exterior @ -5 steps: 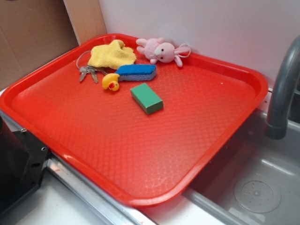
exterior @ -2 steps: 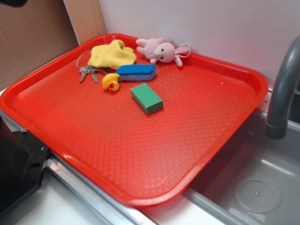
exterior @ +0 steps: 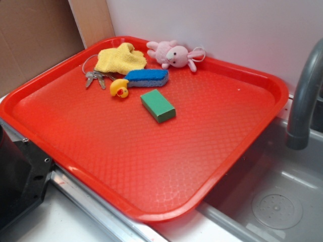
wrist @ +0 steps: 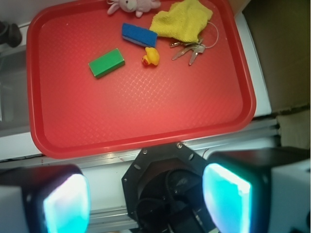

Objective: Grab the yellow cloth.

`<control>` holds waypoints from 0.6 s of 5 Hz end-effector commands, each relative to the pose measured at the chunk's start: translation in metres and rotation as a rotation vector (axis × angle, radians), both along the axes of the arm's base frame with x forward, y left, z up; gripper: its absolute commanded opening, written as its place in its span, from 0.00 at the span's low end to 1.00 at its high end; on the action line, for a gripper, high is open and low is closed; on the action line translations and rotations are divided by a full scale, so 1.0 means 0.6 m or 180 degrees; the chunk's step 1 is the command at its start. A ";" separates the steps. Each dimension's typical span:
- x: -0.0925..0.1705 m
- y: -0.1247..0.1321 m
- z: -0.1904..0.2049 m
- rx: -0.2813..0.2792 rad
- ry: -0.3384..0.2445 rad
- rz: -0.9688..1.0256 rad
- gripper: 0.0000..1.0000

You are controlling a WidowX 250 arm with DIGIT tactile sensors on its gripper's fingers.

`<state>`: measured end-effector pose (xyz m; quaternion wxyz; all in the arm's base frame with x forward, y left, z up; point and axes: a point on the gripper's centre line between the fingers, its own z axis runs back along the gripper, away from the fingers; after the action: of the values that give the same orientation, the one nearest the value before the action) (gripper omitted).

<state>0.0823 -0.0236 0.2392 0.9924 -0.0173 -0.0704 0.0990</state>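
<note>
Lying crumpled in the far corner of the red tray (exterior: 242, 136), the yellow cloth (exterior: 120, 59) looks soft, light and fuzzy, so it should bunch up easily under a pinch and is unlikely to slip or break. Its raised fold toward the tray's back rim seems the best place to take hold, since the side facing the tray's middle sits just beside the keys (exterior: 95, 76) and the blue sponge (exterior: 147, 77), and a low grab there could snag the key ring. The claw (wrist: 146, 201) hangs high above the tray's near edge, well apart from the cloth, with its two pads spread wide and nothing between them.

Counting what rests on the tray: one yellow cloth, one blue sponge, one green block (exterior: 158, 105) nearer the tray's middle, one small yellow duck (exterior: 119, 88) just in front of the sponge, one pink plush bunny (exterior: 174, 54) against the tray's back rim, and one bunch of keys. Beside the tray sits one sink (exterior: 272, 201) with a grey faucet (exterior: 303, 101).
</note>
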 end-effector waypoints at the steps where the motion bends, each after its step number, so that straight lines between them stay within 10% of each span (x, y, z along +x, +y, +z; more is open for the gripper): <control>1: 0.008 -0.006 0.001 -0.0021 -0.0071 0.0258 1.00; 3: 0.151 0.039 -0.079 -0.0114 -0.0131 0.0552 1.00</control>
<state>0.1654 -0.0038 0.1836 0.9810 -0.0284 -0.0744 0.1769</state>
